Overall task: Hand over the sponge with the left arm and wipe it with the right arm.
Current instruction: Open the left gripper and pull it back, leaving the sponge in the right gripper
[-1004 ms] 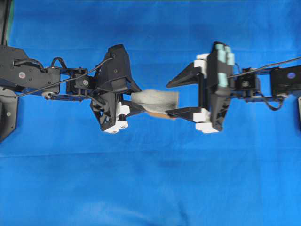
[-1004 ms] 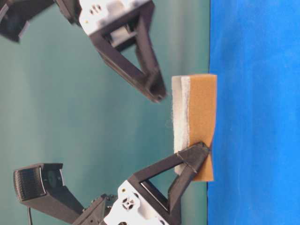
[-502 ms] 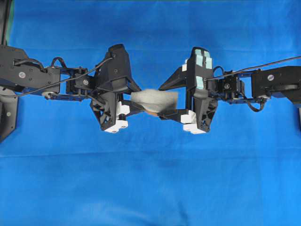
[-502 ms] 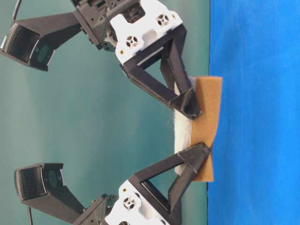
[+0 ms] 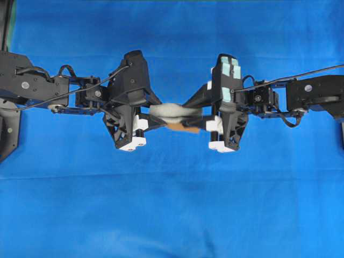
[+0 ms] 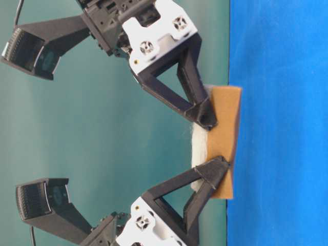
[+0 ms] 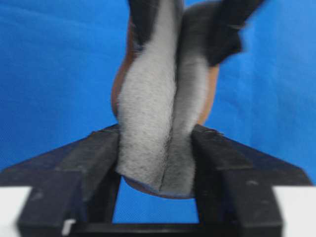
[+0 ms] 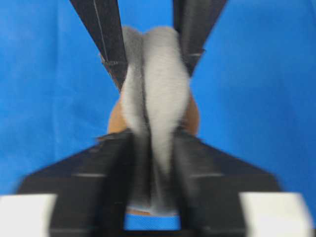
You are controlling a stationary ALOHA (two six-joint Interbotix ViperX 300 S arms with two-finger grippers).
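Left end effector and right end effector both clamped on sponge, folding it lengthwise.

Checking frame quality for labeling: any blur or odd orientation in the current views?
Overhead: sharp, even light, sponge clear between both grippers. Table-level: sharp but turned sideways, blue cloth down the right edge. Left wrist: sponge mostly in focus, far fingers soft. Right wrist: the worst, near fingers and sponge smeared. No glare anywhere.
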